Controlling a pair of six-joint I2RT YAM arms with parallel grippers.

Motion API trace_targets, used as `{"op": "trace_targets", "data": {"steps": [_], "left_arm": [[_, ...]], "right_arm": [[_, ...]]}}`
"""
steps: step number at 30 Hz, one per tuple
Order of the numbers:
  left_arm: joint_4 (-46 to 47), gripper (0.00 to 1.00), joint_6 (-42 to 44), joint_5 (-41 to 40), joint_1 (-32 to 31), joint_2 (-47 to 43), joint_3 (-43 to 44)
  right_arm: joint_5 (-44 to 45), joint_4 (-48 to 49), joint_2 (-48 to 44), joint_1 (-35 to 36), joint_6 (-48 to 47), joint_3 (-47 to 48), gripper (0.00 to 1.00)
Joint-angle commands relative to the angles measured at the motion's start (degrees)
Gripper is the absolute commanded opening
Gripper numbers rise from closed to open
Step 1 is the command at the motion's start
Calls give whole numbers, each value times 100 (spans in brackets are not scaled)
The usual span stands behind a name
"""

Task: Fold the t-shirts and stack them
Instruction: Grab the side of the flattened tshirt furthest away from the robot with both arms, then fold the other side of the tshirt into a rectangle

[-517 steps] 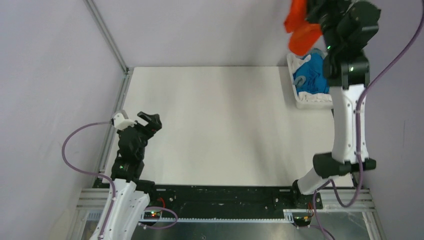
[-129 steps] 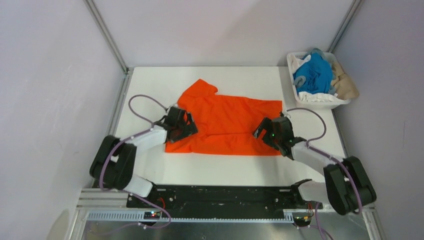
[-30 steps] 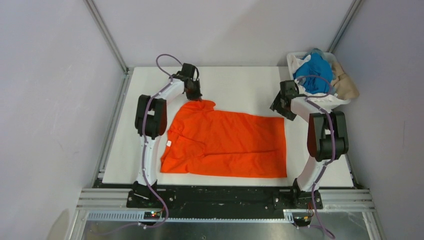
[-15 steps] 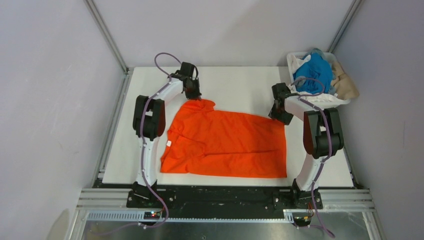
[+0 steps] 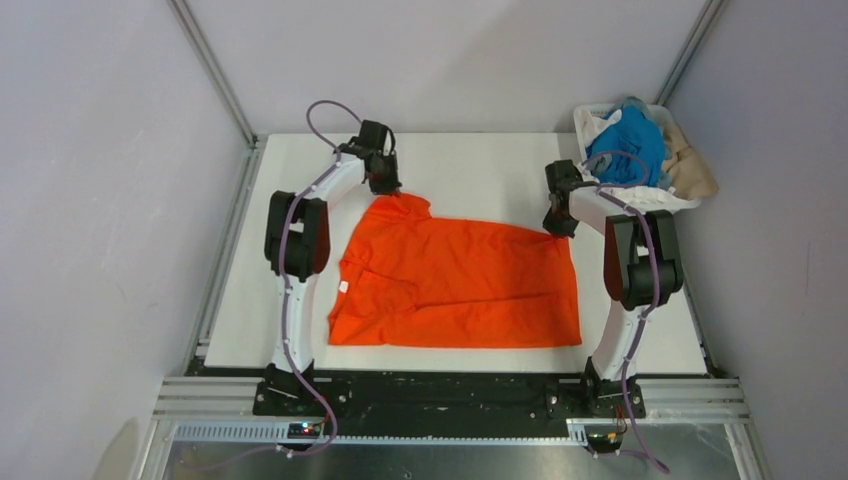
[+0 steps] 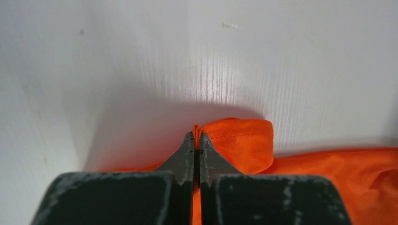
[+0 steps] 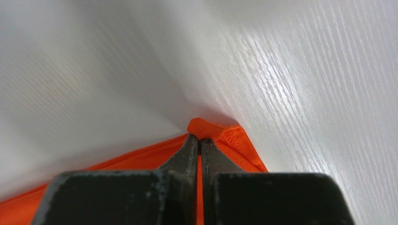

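Orange shirt [image 5: 455,290] lies spread flat on the worktop [image 5: 480,165], left gripper [image 6: 197,140] pinching its sleeve tip toward the far left corner, right gripper [image 7: 198,140] pinching its hem corner near the far right, beside the basket [image 5: 625,208] holding the blue shirt [image 5: 628,150] and beige shirt [image 5: 692,172].

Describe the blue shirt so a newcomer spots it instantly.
Find the white table, then the white basket at its far right corner. The blue t-shirt is crumpled on top of the pile inside, white cloth to its left and beige cloth to its right; it is the only blue cloth, unlike the orange t-shirt lying flat on the table.
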Motion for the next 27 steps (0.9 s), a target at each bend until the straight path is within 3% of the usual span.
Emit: {"op": "trace_targets", "data": {"steps": [1,6,11,27], "left_arm": [[75,0,130,-20,142,-35,442],[84,0,296,341,129,-197,372],[96,0,487,106,-49,-727,-140],[1072,0,176,-608,-852,-3352,-3573]], "right_arm": [[-19,189,211,56,-197,440,0],[39,150,115,194,-224,527,0],[110,96,-183,328,-280,477,0],[46,226,-1786,657,-524,-842,0]]}}
